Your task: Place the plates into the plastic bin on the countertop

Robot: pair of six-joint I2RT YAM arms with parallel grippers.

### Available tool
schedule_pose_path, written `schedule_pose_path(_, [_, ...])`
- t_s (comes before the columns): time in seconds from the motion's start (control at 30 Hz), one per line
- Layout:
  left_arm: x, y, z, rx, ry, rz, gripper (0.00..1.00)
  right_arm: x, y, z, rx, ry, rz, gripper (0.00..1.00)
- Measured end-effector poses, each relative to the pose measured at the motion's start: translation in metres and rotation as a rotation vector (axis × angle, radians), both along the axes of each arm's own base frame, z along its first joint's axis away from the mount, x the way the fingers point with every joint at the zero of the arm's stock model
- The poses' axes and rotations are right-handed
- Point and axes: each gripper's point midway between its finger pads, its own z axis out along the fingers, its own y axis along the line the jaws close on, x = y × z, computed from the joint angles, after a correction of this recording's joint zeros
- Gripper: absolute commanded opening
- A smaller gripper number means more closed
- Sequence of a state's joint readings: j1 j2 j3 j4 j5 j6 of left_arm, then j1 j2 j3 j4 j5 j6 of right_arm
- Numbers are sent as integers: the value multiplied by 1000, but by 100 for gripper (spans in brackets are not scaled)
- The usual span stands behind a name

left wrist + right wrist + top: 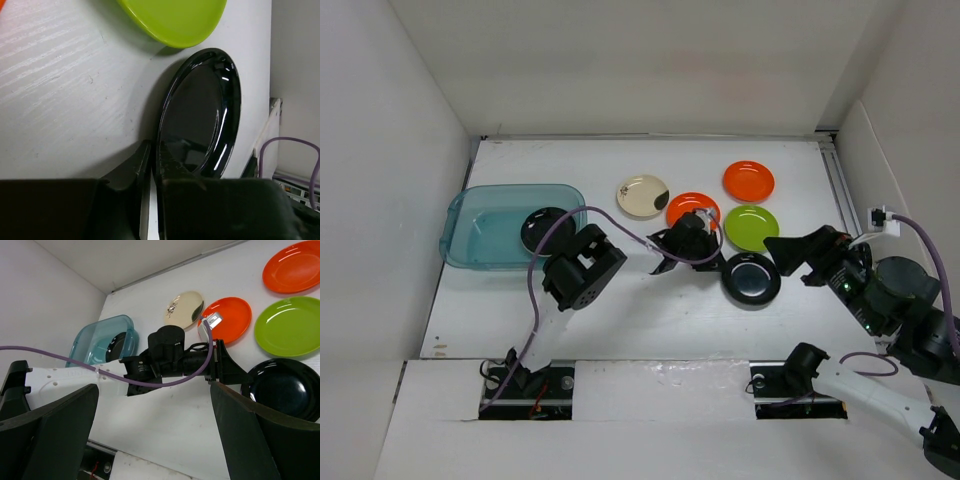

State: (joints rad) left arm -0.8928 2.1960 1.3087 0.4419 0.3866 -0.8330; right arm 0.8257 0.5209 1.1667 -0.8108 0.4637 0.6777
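A glossy black plate (751, 279) lies right of centre on the white countertop (650, 320). My left gripper (719, 263) is shut on its near-left rim; in the left wrist view the fingers (138, 165) pinch the edge of this black plate (200, 112). A second black plate (547, 229) rests inside the teal plastic bin (480, 240). The lime green plate (751, 227), two orange plates (748, 181) (686, 207) and the cream plate (641, 196) lie behind. My right gripper (155, 435) hangs open, empty, right of the held plate.
White walls close in the countertop on the left, back and right. A white camera with a purple cable sits on the right arm. The left arm's purple cable (100, 371) runs across the middle.
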Motion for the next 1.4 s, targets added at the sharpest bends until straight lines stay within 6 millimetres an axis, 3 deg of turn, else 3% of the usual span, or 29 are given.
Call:
schedule_pose_path(0.13, [0, 3, 2, 33, -18, 1, 0, 0, 0, -1, -2, 2, 0, 99])
schedule_pose_path(0.23, [-5, 22, 11, 111, -31, 22, 0, 0, 0, -1, -2, 2, 0, 99])
schedule_pose_path(0.33, [-4, 46, 49, 149, -68, 56, 0, 0, 0, -1, 0, 0, 0, 99])
schedule_pose_path(0.4, [11, 69, 94, 122, -109, 115, 0, 0, 0, -1, 0, 0, 0, 99])
schedule_pose_path(0.5, [55, 137, 169, 48, -201, 309, 0, 0, 0, -1, 2, -2, 0, 99])
schedule_pose_path(0.6, [106, 251, 226, 9, -300, 634, 0, 2, 3, -6, -6, 5, 1, 99])
schedule_pose_path(0.67, [121, 332, 239, 31, -327, 867, 0, 3, 6, -13, -17, 17, 7, 99])
schedule_pose_path(0.77, [120, 423, 226, 106, -294, 1119, 0, 5, 12, -20, -34, 36, 26, 99])
schedule_pose_path(0.87, [108, 482, 186, 196, -197, 1280, 0, 9, 20, -22, -41, 39, 44, 99])
schedule_pose_path(0.93, [95, 506, 155, 265, -107, 1350, 0, 11, 24, -23, -43, 40, 54, 99])
schedule_pose_path(1.0, [85, 516, 134, 322, -40, 1392, 0, 12, 27, -23, -45, 38, 60, 99])
schedule_pose_path(1.13, [82, 523, 116, 368, 16, 1444, 0, 12, 32, -20, -39, 30, 80, 99])
schedule_pose_path(1.17, [81, 525, 113, 374, 23, 1453, 8, 12, 32, -20, -41, 31, 83, 99])
schedule_pose_path(1.23, [80, 526, 109, 379, 33, 1464, 37, 13, 33, -20, -45, 31, 86, 99])
schedule_pose_path(1.27, [80, 527, 109, 377, 33, 1470, 71, 12, 34, -20, -45, 31, 88, 99])
schedule_pose_path(1.3, [80, 527, 109, 378, 32, 1474, 85, 12, 34, -21, -46, 31, 89, 99])
schedule_pose_path(1.37, [80, 527, 112, 364, 27, 1484, 100, 12, 34, -20, -46, 30, 90, 99])
schedule_pose_path(1.4, [79, 527, 115, 355, 20, 1485, 100, 12, 34, -20, -46, 30, 89, 99])
